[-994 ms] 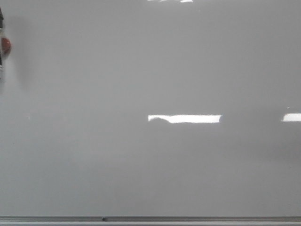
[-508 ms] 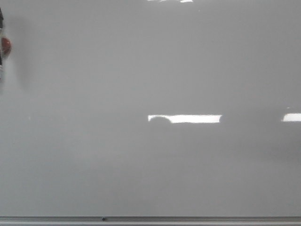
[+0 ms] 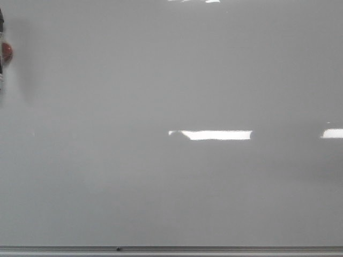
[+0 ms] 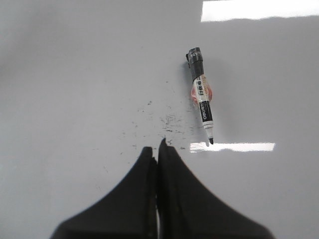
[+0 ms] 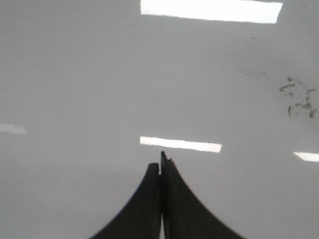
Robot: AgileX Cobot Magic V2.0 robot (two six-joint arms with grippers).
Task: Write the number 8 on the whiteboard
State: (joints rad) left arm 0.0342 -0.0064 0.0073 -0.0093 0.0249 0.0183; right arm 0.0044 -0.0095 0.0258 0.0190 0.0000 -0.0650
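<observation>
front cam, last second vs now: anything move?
Nothing clearly moved. The marker sits at the same spot at the left edge of the whiteboard, which shows no number 8 yet. Only the glare bar changed slightly at its left end. No end effector shows in the front view.

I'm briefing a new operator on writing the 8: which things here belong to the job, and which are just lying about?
Job: glossy pale grey-white whiteboard; slim black-and-white marker pen; shut black left claw; shut black right claw.
Lying about: scattered black ink smudges; bright rectangular glare bars.
</observation>
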